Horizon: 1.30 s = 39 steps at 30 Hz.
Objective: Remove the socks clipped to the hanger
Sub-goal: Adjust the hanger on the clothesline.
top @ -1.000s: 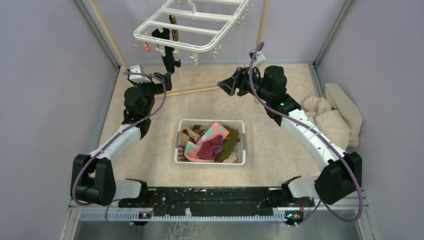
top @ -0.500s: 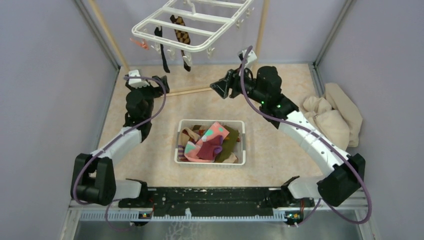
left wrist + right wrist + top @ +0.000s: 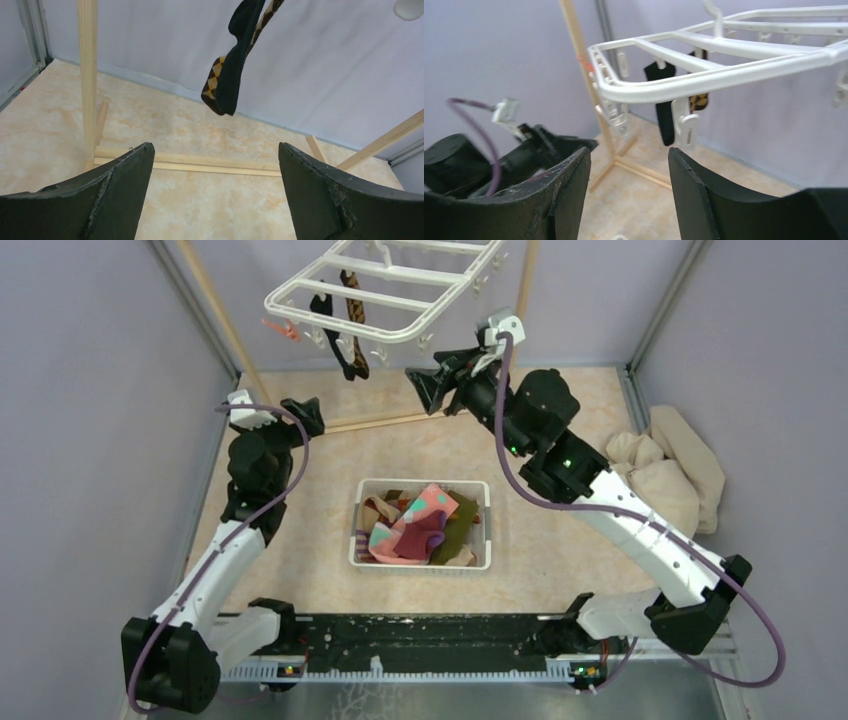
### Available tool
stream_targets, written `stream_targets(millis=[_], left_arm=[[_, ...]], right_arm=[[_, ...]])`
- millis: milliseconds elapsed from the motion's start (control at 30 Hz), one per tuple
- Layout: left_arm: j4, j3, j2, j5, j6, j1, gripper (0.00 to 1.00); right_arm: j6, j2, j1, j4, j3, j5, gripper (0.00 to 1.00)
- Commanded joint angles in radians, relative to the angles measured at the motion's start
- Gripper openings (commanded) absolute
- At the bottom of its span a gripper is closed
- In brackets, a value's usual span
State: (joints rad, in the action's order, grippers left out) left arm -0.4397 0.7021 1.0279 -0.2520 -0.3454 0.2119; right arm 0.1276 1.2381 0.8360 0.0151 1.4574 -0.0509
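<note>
Left claw (image 3: 303, 412) is hovering wide apart, gripping nothing. The black sock (image 3: 235, 65) and brown argyle sock (image 3: 212, 86) are dangling above and just beyond it, clipped to the hanger (image 3: 392, 337). Right claw (image 3: 418, 390) is pointing left, about level, with jaws parted and empty, the hanger's rim and a dangling clip (image 3: 686, 127) hanging just above its fingertips.

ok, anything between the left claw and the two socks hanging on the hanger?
Nothing visible. From the left wrist view the black sock and brown argyle sock hang in open air above and ahead of the open left claw. The right claw is off to the side, near the hanger rim.
</note>
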Motion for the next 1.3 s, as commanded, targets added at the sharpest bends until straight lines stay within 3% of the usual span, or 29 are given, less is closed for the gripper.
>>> stream_targets(millis=[0,367,567,1033,1267], left_arm=[[0.104,-0.009,-0.050,-0.006,-0.032,-0.002,0.99],[0.159,0.017,-0.101,-0.008,-0.004,-0.002,0.99],[0.162,0.026,-0.099,-0.002,-0.004,-0.002,0.99],[0.167,0.027,-0.107,0.008,-0.012,-0.002,0.99],[0.169,0.025,-0.113,0.014,-0.016,-0.002,0.99]], right_arm=[[-0.080,0.063,0.008,0.030,0.074,-0.181,0.60],[-0.034,0.148,0.013,-0.005,0.202,-0.046,0.49],[-0.021,0.173,0.035,-0.014,0.223,-0.029,0.51],[-0.022,0.264,0.018,-0.027,0.285,-0.248,0.52],[0.031,0.280,-0.093,-0.024,0.315,-0.209,0.52]])
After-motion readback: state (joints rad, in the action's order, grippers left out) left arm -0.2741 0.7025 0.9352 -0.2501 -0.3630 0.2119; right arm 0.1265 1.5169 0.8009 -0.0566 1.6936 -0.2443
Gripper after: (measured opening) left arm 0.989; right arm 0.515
